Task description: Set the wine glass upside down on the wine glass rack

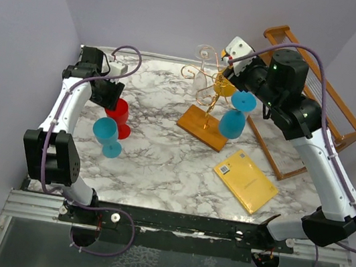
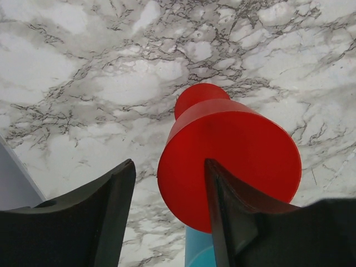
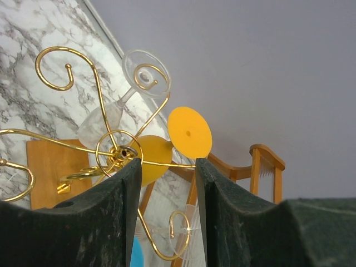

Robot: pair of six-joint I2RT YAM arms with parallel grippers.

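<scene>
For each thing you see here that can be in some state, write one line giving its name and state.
Clear glass: hung inverted on the wire rack.
Yellow glass: at the rack beside the right gripper, fingers open.
Blue glass: hanging inverted.
Red glass: upright on table.
Left gripper: open.

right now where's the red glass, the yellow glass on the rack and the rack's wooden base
red glass [image 2: 233,150]: left wrist view, on the side of its bowl.
yellow glass [image 3: 189,133]: right wrist view, on its round foot.
wooden base [image 1: 203,126]: top external view, on the flat board's upper face.
</scene>
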